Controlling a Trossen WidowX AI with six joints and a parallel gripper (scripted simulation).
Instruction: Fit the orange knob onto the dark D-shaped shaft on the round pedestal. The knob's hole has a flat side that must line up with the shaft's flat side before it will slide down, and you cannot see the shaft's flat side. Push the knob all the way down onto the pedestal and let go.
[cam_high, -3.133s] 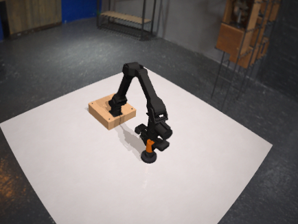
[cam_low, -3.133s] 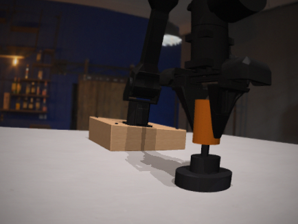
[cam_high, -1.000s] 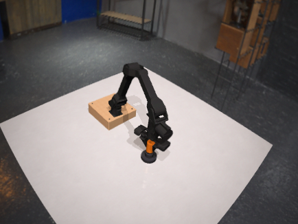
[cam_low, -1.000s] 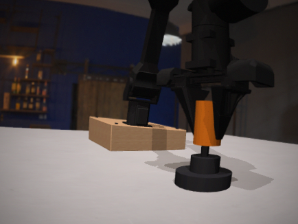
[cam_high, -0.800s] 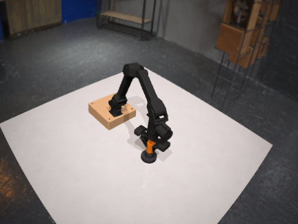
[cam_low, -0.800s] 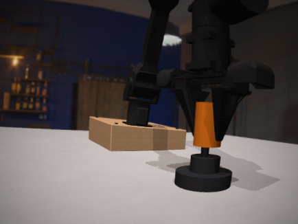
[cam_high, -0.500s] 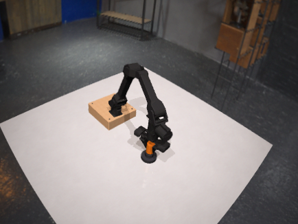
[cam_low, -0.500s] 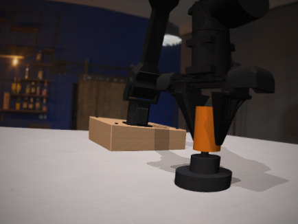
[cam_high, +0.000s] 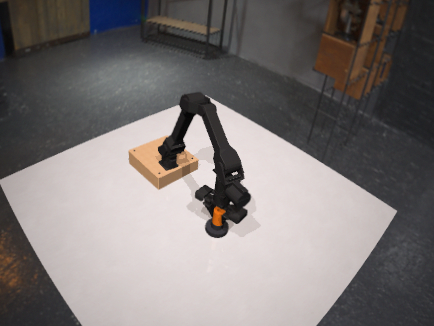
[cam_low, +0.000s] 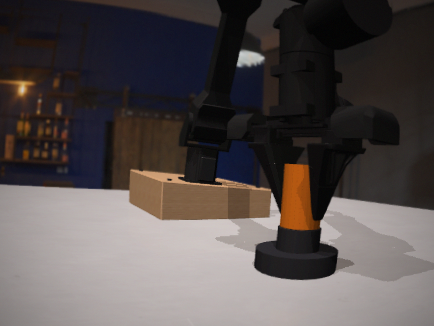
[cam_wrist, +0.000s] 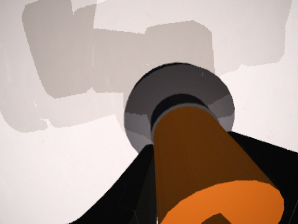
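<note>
The orange knob (cam_high: 218, 218) (cam_low: 295, 192) (cam_wrist: 237, 200) stands upright on the dark round pedestal (cam_high: 211, 231) (cam_low: 295, 264) (cam_wrist: 150, 92). Its lower end meets the top of the pedestal's narrower collar (cam_low: 298, 241), with no gap visible in the exterior view. The dark shaft is hidden from view, inside or under the knob. My gripper (cam_high: 218, 214) (cam_low: 299, 216) (cam_wrist: 189, 145) points down and is shut on the knob, one finger on each side, with the fingertips just above the knob's lower end. The flat sides of the hole and shaft cannot be seen.
A wooden block (cam_high: 175, 179) (cam_low: 195, 204) carries the arm's base, behind the pedestal in the exterior view. The arm arches from it over the pale mat (cam_high: 125, 250) (cam_low: 125, 270). Shelving stands beyond the mat.
</note>
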